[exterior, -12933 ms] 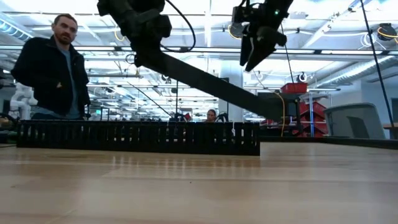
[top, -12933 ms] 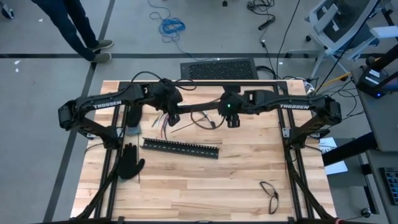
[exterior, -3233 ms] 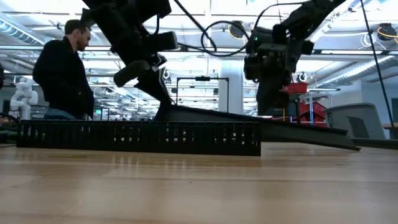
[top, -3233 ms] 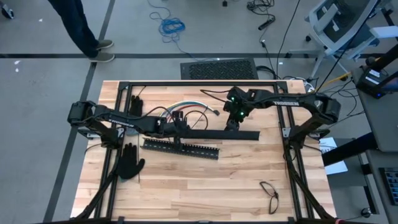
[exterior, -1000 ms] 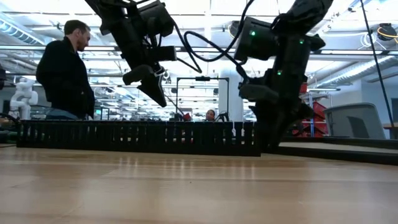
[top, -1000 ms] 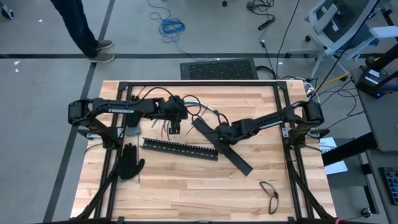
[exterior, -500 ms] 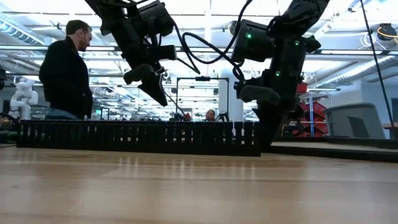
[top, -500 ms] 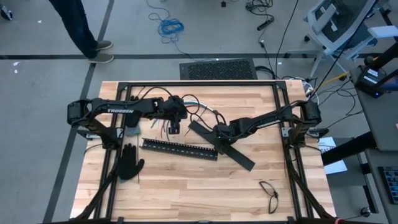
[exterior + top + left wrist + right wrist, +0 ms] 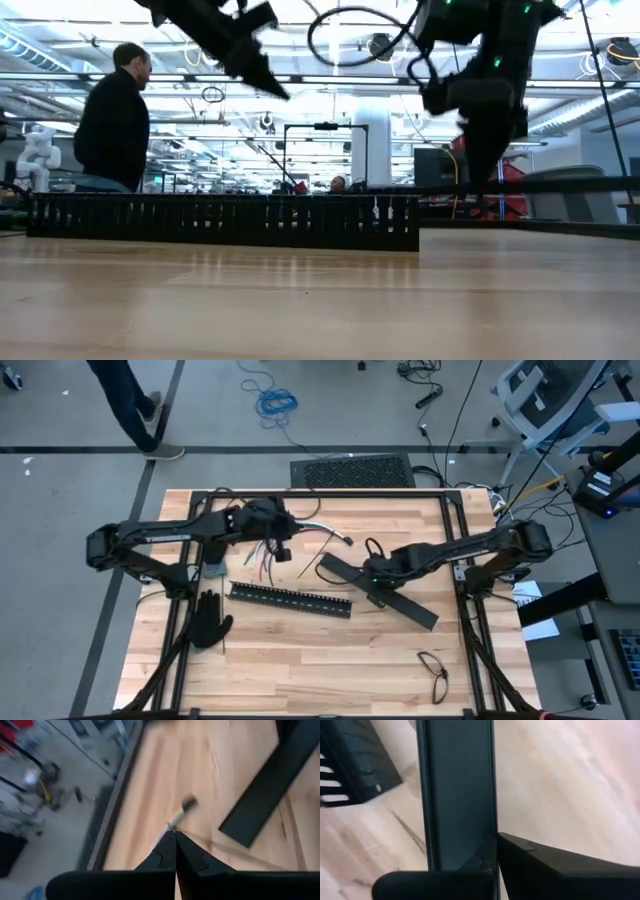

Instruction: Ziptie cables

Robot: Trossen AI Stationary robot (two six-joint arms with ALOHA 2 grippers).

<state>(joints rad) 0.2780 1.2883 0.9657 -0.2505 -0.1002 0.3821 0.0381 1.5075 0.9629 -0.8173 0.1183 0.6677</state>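
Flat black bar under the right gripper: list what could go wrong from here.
1. The right gripper is shut on the flat black bar; swinging it may strike the slotted bar.
2. The left gripper, shut on nothing, could drag the loose cables around if it comes down.

My high camera hangs above and looks straight down, taking in the whole wooden surface [image 9: 300,650], both arms and the floor around. My low camera sits at surface height, facing level across it into the room, with the slotted bar [image 9: 225,220] close in front; the same bar [image 9: 290,599] shows from above. My left wrist camera looks past its closed fingers [image 9: 170,857] at the flat black bar [image 9: 270,785]; my right wrist camera sits very near that same bar [image 9: 457,785]
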